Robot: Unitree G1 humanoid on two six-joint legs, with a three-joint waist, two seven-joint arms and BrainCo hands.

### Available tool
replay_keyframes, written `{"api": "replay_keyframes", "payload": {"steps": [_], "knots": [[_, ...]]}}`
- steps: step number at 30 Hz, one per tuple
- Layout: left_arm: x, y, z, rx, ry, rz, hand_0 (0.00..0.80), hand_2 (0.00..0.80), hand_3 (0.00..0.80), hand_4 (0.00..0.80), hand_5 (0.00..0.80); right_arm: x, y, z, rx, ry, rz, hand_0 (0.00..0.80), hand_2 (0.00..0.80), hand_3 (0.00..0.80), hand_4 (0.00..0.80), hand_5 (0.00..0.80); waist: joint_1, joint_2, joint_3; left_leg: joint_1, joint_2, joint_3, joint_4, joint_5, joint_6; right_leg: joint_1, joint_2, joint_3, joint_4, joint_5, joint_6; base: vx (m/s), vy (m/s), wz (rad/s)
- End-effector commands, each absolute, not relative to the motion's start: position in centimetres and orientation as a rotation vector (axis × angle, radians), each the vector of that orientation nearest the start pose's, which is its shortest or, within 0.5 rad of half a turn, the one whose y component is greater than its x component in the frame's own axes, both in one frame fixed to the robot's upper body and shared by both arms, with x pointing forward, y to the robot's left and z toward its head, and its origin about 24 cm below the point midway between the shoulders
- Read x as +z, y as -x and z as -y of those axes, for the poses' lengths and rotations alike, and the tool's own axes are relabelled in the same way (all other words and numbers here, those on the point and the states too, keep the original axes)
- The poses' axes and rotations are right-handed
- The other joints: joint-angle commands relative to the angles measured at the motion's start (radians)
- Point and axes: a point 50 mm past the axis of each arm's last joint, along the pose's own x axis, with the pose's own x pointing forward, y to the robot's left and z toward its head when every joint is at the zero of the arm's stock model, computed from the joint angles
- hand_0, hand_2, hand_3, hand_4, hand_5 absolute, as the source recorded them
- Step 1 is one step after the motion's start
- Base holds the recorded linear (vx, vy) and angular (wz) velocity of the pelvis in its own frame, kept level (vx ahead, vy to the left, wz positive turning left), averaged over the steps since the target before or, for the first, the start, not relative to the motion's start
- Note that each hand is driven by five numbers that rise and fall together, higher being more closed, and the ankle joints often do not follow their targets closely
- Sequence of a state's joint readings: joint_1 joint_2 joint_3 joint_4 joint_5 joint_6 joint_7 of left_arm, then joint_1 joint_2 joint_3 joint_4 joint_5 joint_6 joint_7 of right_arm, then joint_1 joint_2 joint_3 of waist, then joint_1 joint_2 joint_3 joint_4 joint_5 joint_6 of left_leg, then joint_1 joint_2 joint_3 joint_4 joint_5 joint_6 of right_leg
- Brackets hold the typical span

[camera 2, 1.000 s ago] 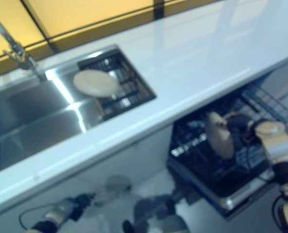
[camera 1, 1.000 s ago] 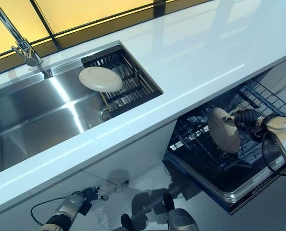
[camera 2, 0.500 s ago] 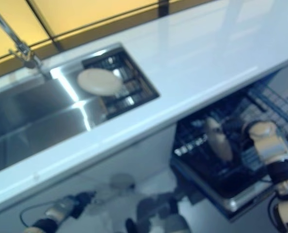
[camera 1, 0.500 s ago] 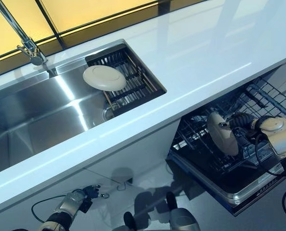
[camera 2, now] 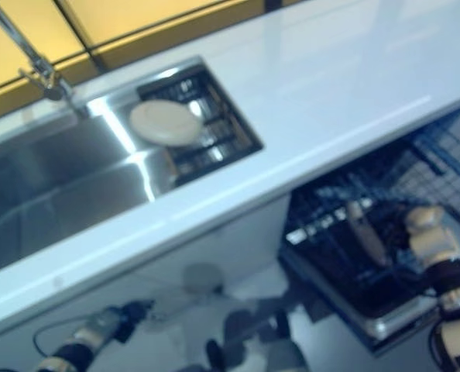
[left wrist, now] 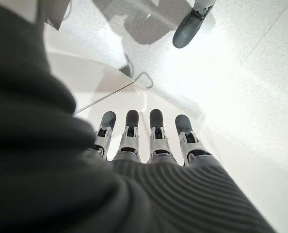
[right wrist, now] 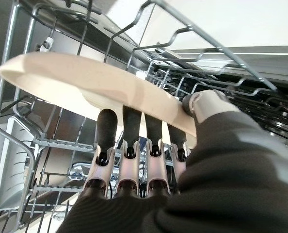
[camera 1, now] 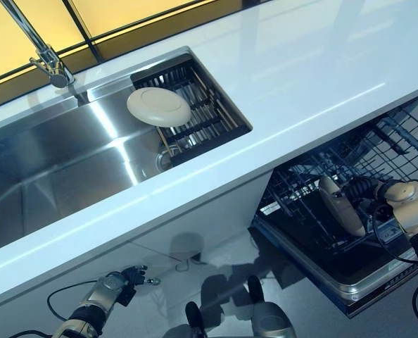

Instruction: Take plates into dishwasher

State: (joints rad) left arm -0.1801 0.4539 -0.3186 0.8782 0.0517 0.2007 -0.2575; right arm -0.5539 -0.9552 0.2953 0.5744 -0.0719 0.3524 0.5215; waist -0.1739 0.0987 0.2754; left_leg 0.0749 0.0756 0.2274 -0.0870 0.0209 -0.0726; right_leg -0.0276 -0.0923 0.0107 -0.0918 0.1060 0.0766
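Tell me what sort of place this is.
A kitchen, most likely a home one. A stainless sink with a faucet is set into a white counter, and below it an open dishwasher has its wire rack pulled out, where the right hand holds a cream plate.

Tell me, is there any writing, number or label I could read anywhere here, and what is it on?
None that can be read.
Front edge of the open dishwasher door: a strip of small markings, too small to read.
Plate in the right hand, plate over the sink, counter: no writing.
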Motion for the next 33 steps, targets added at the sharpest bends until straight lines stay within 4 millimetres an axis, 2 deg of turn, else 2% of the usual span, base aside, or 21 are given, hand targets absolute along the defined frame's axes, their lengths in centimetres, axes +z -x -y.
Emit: {"api": "replay_keyframes", "payload": {"steps": [1,9,15,16,17,18,27,33], "knots": [[-8.0,-22.4,-27.5,-0.236,-0.574,-0.970,0.000,0.000,0.000,0.000,0.000,11.9,-32.0,34.6,0.127,0.995,-0.672,0.800,0.800,0.800,0.800,0.800,0.032,-0.047,-0.021,0.043,-0.015,-0.043,0.000,-0.040,0.004,-0.027,-0.051,0.004,0.010,0.020,0.079,-0.014,-0.025,0.05],[-8.0,-22.4,-27.6,-0.239,-0.582,-0.961,0.000,0.000,0.000,0.000,0.000,11.5,-31.1,36.5,0.068,1.057,-0.727,0.800,0.800,0.800,0.800,0.800,0.036,-0.041,-0.012,0.036,-0.012,-0.048,0.000,-0.035,0.000,-0.028,-0.052,-0.001,0.006,0.022,0.079,-0.004,-0.002,0.00],[-8.2,-22.2,-27.5,-0.241,-0.588,-0.962,0.000,0.000,0.000,0.000,0.000,11.5,-30.8,36.9,0.041,1.039,-0.740,0.800,0.800,0.800,0.800,0.800,0.035,-0.046,-0.016,0.037,-0.009,-0.047,0.000,-0.034,-0.002,-0.025,-0.049,0.000,0.005,0.021,0.078,0.000,0.000,0.00],[-8.3,-22.1,-27.5,-0.242,-0.588,-0.964,0.000,0.000,0.000,0.000,0.000,11.5,-30.8,37.0,0.034,1.029,-0.739,0.668,0.668,0.668,0.668,0.668,0.034,-0.048,-0.018,0.038,-0.008,-0.047,0.000,-0.034,-0.003,-0.023,-0.049,0.000,0.005,0.021,0.078,0.000,0.000,0.00],[-8.3,-22.1,-27.6,-0.242,-0.589,-0.966,0.000,0.000,0.000,0.000,0.000,11.6,-30.7,37.1,0.026,1.023,-0.737,0.414,0.414,0.414,0.414,0.414,0.034,-0.050,-0.020,0.040,-0.007,-0.046,0.000,-0.034,-0.003,-0.022,-0.049,0.000,0.005,0.021,0.078,0.000,0.000,0.00],[-8.4,-22.0,-27.6,-0.242,-0.590,-0.970,0.000,0.000,0.000,0.000,0.000,11.6,-30.7,37.1,0.024,1.015,-0.742,0.000,0.000,0.000,0.000,0.000,0.033,-0.053,-0.023,0.041,-0.007,-0.046,0.000,-0.035,-0.002,-0.020,-0.047,0.002,0.005,0.020,0.078,0.000,0.000,0.00],[-8.3,-21.6,-28.4,-0.217,-0.591,-0.993,0.000,0.000,0.000,0.000,0.000,12.8,-30.2,37.7,0.010,0.962,-0.734,0.000,0.000,0.000,0.000,0.000,0.025,-0.092,-0.042,0.053,0.001,-0.039,0.000,-0.040,0.000,-0.006,-0.037,0.011,0.005,0.019,0.078,0.000,0.000,0.00],[-8.4,-21.0,-29.1,-0.207,-0.598,-1.021,0.000,0.000,0.000,0.000,0.000,15.5,-29.7,38.7,-0.009,0.967,-0.715,0.000,0.000,0.000,0.000,0.000,0.016,-0.124,-0.066,0.068,0.007,-0.028,0.000,-0.043,0.002,0.007,-0.027,0.017,0.005,0.018,0.080,0.013,0.008,0.00]]}}
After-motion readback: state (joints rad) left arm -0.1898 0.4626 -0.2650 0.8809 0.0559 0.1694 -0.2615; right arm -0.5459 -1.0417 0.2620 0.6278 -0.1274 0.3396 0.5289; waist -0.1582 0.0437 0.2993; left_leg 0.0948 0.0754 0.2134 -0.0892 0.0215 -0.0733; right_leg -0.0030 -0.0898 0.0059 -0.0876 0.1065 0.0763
